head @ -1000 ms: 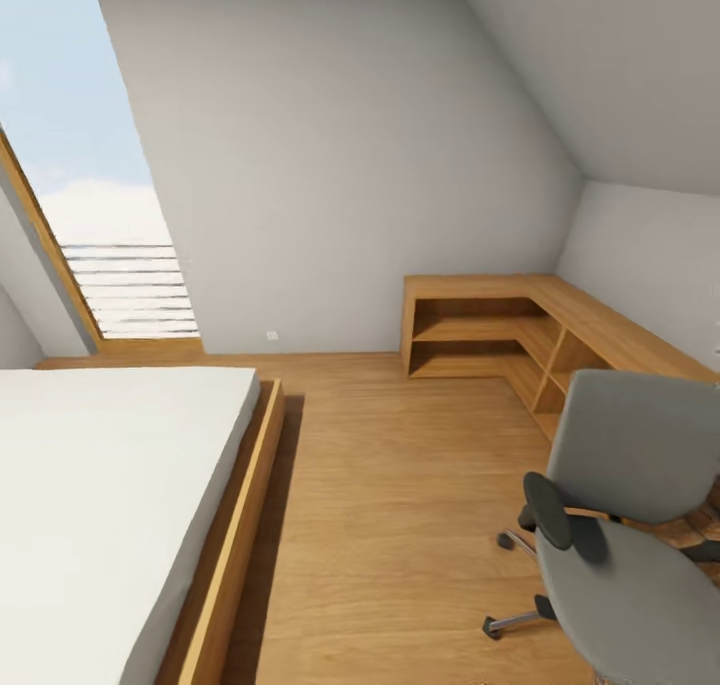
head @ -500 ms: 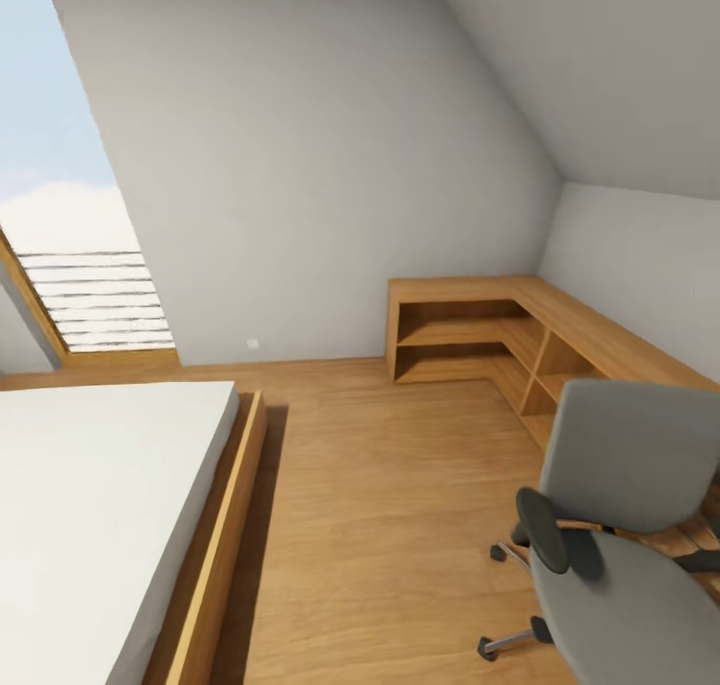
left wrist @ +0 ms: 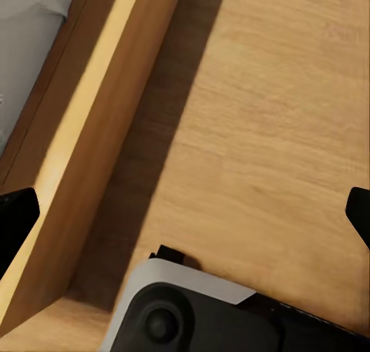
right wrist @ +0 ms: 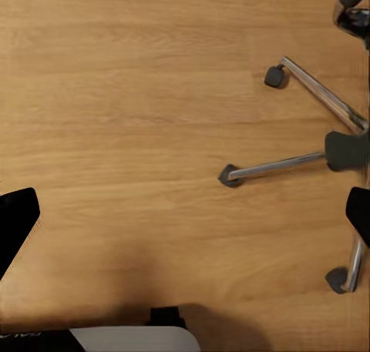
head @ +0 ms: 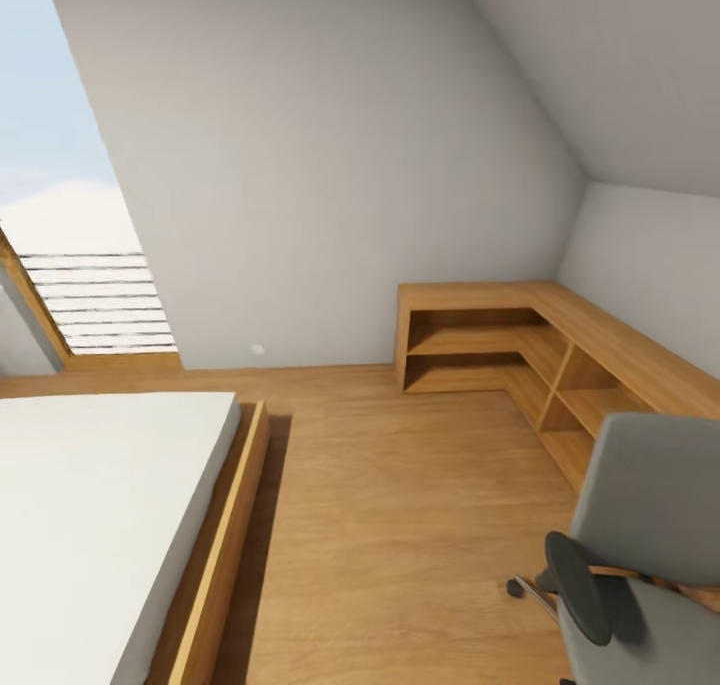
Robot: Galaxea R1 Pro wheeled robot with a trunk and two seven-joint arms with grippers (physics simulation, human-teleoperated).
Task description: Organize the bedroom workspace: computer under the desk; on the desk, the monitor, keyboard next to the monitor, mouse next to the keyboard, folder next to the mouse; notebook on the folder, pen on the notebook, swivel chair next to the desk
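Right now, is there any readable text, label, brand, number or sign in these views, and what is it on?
None: no text can be read in any view.
The swivel chair, wooden low cabinets, bed and wood floor carry no markings.
A small pale spot on the wall near the floor is too small to tell whether it bears anything.
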